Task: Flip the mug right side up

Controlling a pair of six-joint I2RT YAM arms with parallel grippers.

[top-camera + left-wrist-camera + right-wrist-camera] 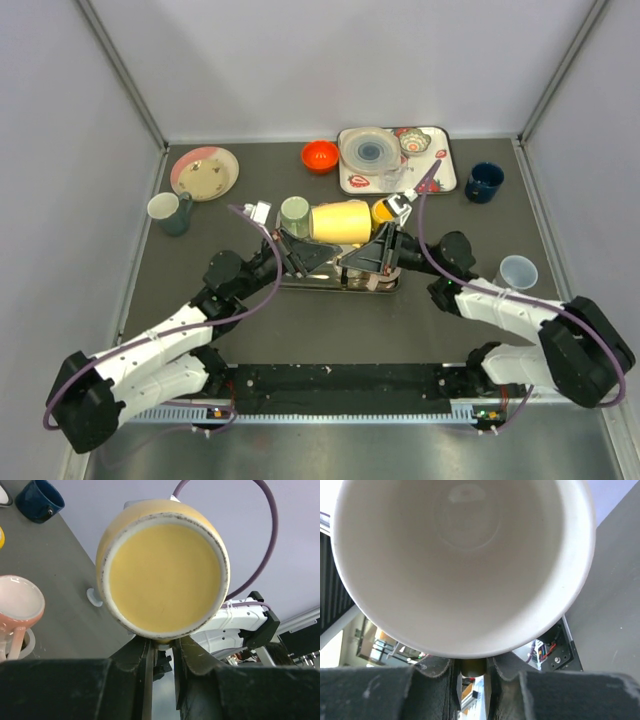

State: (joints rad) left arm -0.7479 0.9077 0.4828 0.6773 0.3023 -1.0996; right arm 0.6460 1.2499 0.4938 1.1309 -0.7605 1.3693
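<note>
Low in the overhead view the two arms reach up and inward from the bottom corners and meet at the middle of the table (330,330). There the yellow mug (340,221) is held on its side above a silver tray (300,284), base toward the left arm, mouth toward the right. The left gripper (162,650) has its jaws nearly together, pinching a yellow part under the mug's base; whether it is the handle I cannot tell. The right gripper (472,667) is likewise nipped narrow on a yellowish piece below the white rim. Just left of the mug stands a green cup (294,213). Farther up are a pink plate (205,172), a red bowl (320,156), a patterned tray (449,160) and a dark blue cup (484,182)
</note>
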